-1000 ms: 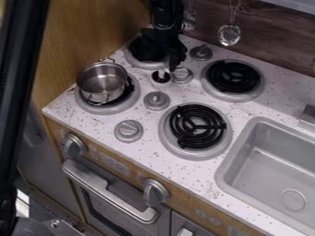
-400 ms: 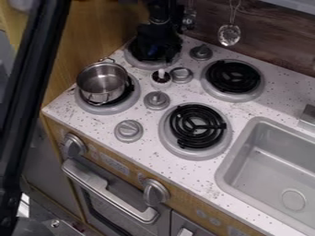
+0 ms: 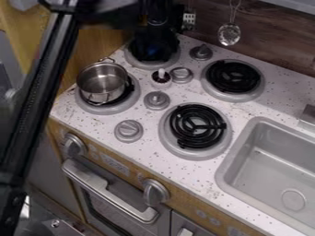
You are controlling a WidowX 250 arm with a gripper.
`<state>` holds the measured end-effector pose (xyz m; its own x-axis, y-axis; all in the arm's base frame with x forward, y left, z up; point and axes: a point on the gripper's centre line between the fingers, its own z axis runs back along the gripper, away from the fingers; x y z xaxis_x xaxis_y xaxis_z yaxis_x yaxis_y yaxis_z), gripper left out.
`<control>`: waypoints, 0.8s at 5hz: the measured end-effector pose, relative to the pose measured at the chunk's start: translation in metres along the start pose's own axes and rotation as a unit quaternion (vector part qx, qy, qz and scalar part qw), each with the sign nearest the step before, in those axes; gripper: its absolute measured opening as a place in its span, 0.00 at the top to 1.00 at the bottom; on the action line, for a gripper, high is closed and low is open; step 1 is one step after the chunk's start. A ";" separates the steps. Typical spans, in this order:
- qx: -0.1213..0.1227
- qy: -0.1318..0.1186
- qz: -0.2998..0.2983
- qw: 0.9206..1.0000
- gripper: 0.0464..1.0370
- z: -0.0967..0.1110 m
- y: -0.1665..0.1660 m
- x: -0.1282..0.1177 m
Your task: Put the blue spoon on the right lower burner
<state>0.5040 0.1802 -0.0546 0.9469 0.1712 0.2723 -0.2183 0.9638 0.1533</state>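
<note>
Camera view, left to right: a black arm link [image 3: 38,97] slants down the left edge. Next, a metal pot [image 3: 102,82] stands on the lower left burner [image 3: 98,108], above an oven knob [image 3: 74,144] and the long oven handle [image 3: 109,190] on the front. The tool [image 3: 152,45] hangs over the upper left burner [image 3: 131,56]. Whether it is apart, together or clamped on something, I cannot tell. A small patch of blue [image 3: 152,52] shows in that dark area; I cannot tell whether it is the blue spoon, so the spoon's place is uncertain. Grey knobs rise from the speckled surface [image 3: 203,173] between the burners. A slotted utensil [image 3: 189,20] hangs by the back wall. The lower right burner [image 3: 165,136] has a black coil, and a ladle [image 3: 229,34] hangs behind the upper right burner [image 3: 234,97]. Farthest right lies the grey sink [image 3: 271,163].
</note>
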 end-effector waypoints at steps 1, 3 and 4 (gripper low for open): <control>-0.003 -0.008 0.012 1.000 0.04 -0.005 -0.001 0.005; -0.007 -0.012 0.023 1.000 0.09 -0.008 -0.002 0.014; -0.006 -0.008 0.020 1.000 0.35 -0.012 -0.003 0.011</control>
<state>0.5177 0.1817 -0.0639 0.9333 0.2066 0.2936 -0.2535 0.9584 0.1313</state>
